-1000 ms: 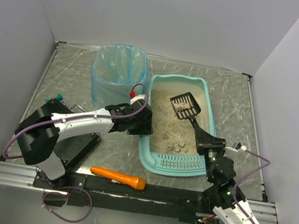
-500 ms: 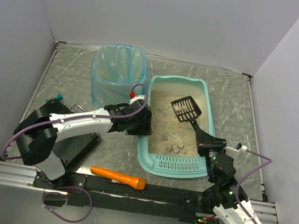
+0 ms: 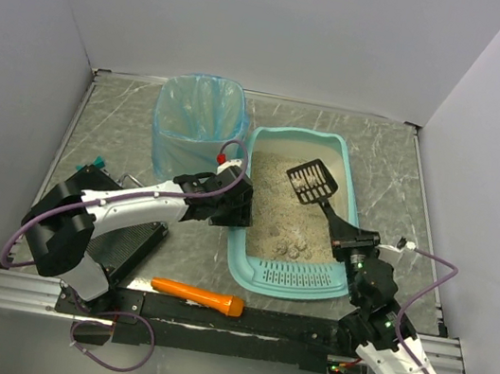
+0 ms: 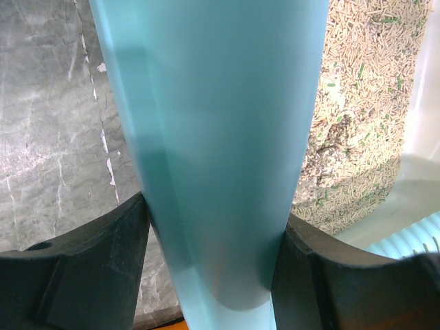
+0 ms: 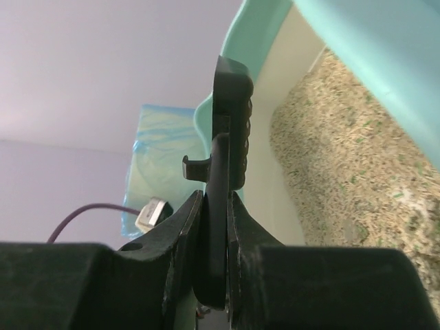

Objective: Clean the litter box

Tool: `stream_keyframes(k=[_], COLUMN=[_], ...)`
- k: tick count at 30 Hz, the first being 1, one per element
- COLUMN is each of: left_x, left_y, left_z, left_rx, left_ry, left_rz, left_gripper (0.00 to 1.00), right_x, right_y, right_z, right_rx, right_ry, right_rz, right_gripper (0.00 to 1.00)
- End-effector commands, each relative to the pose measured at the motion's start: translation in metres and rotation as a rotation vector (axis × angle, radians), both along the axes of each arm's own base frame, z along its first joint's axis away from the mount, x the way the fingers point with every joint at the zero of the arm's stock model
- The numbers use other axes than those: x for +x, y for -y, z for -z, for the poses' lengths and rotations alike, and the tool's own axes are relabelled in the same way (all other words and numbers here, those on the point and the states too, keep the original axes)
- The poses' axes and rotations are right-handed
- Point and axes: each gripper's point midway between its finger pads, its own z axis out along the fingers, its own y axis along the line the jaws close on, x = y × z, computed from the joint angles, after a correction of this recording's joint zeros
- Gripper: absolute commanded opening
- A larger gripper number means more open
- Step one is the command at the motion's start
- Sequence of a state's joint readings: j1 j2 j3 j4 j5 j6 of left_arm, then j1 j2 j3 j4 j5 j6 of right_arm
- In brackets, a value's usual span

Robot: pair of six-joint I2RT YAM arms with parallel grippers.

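The light teal litter box (image 3: 302, 136) holds beige litter (image 3: 274, 212) with a few grey clumps (image 3: 296, 247); its slotted lip (image 3: 295, 276) faces the near edge. My left gripper (image 3: 235, 206) is shut on the box's left wall. In the left wrist view that teal wall (image 4: 220, 137) fills the gap between the left gripper's (image 4: 213, 234) jaws. My right gripper (image 3: 350, 244) is shut on the handle of a black slotted scoop (image 3: 312, 180). The scoop's head hangs over the litter with some pale bits on it. The right wrist view shows the thin handle (image 5: 230, 117) pinched in the right gripper (image 5: 214, 227).
A waste bin with a blue bag (image 3: 199, 121) stands just left of the box's far end. An orange tool (image 3: 197, 294) lies near the front rail. A flat black case (image 3: 130, 244) sits under the left arm. Walls enclose the table on three sides.
The scoop's head has tilted slightly and looks about as wide as one second ago. The right wrist has shifted a little toward the near edge. The left arm has not moved.
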State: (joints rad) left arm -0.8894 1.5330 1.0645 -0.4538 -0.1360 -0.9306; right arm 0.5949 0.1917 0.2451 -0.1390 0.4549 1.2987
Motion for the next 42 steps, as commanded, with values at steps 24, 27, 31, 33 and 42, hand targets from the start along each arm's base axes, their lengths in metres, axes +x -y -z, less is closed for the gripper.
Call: stream_keyframes(k=[24, 27, 31, 33, 42], left_x=[0.035, 0.036, 0.036, 0.036, 0.037], left_y=[0.024, 0.026, 0.024, 0.022, 0.018], left_z=[-0.056, -0.053, -0.052, -0.056, -0.068], left_rx=[-0.066, -0.087, -0.078, -0.097, -0.099], left_ry=[0.183, 0.179, 0.163, 0.175, 0.195], left_rz=[0.09, 0.074, 0.069, 0.052, 0.033], left_gripper=[0.64, 0.65, 0.64, 0.66, 0.75], right_x=[0.001, 0.005, 0.014, 0.015, 0.008], right_y=[0.025, -0.001, -0.004, -0.005, -0.002], right_z=[-0.027, -0.045, -0.042, -0.042, -0.043], right_rx=[-0.236, -0.209, -0.219, -0.196, -0.187], right_ry=[0.007, 0.125, 0.059, 0.062, 0.074], right_rz=[0.078, -0.032, -0.034, -0.041, -0.046], right_gripper=[0.0, 0.0, 0.0, 0.0, 0.0])
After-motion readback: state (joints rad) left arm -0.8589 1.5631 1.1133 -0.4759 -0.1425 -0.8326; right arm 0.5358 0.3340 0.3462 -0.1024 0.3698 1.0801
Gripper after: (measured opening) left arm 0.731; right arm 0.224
